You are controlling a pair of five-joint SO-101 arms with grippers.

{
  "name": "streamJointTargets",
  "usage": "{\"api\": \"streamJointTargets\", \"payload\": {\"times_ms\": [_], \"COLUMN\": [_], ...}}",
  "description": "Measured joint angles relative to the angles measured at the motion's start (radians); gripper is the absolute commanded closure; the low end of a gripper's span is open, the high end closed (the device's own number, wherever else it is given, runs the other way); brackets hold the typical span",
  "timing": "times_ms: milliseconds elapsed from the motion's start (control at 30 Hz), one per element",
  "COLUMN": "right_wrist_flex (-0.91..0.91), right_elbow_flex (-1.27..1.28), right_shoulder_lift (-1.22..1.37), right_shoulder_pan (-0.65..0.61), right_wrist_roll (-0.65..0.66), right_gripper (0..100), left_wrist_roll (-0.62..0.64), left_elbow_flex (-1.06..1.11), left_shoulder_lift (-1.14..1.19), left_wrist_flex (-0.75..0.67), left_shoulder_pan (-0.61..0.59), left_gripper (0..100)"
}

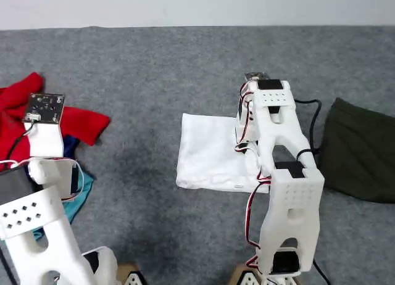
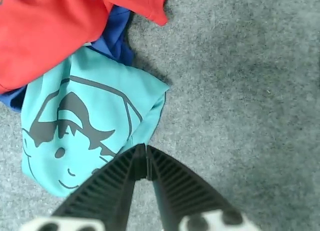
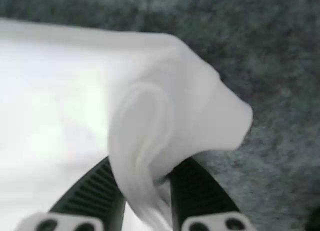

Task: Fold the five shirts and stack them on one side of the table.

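Note:
A white shirt (image 1: 207,152), partly folded, lies at the table's middle. My right gripper (image 3: 146,163) is shut on a bunched fold of that white shirt (image 3: 165,111) at its edge, under the right arm (image 1: 281,131). At the left edge lies a heap: a red shirt (image 1: 18,106) on top, a blue shirt (image 1: 70,143) under it and a teal printed shirt (image 1: 77,195) nearest the front. My left gripper (image 2: 145,150) is shut and holds nothing, above the rim of the teal shirt (image 2: 85,126), with the red shirt (image 2: 50,26) and blue shirt (image 2: 117,38) beyond.
A dark green shirt (image 1: 361,152) lies flat at the right edge, near a black cable (image 1: 313,121). Bare grey carpet (image 1: 142,75) covers the table between the heap and the white shirt and along the back.

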Motion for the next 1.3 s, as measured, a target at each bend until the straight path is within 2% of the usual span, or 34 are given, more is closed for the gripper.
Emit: {"api": "streamJointTargets", "payload": {"times_ms": [267, 433, 533, 633, 767, 867, 1067, 1300], "right_wrist_flex": [-0.02, -0.137, -0.219, -0.276, -0.295, -0.295, -0.278, -0.098], "right_elbow_flex": [-0.15, -0.244, -0.264, -0.281, -0.321, -0.379, -0.485, -0.585], "right_shoulder_lift": [-0.043, 0.008, 0.063, 0.1, 0.11, 0.11, 0.11, 0.11], "right_shoulder_pan": [0.115, 0.103, 0.086, 0.054, 0.032, 0.038, 0.04, 0.063], "right_wrist_roll": [0.554, 0.961, 1.099, 1.149, 1.103, 0.945, 0.678, 0.259], "right_gripper": [98.8, 98.9, 98.6, 92.1, 81.8, 77.7, 77.5, 77.6], "left_wrist_roll": [0.0, 0.0, 0.0, 0.0, 0.0, 0.0, 0.0, 0.0], "left_elbow_flex": [0.018, 0.018, 0.018, 0.018, 0.018, 0.018, 0.018, 0.018], "left_shoulder_lift": [0.0, 0.0, 0.0, 0.0, 0.0, 0.0, 0.0, 0.0], "left_wrist_flex": [0.0, 0.0, 0.0, 0.0, 0.0, 0.0, 0.0, 0.0], "left_shoulder_pan": [0.0, 0.0, 0.0, 0.0, 0.0, 0.0, 0.0, 0.0], "left_gripper": [99, 99, 99, 99, 99, 99, 99, 99]}}
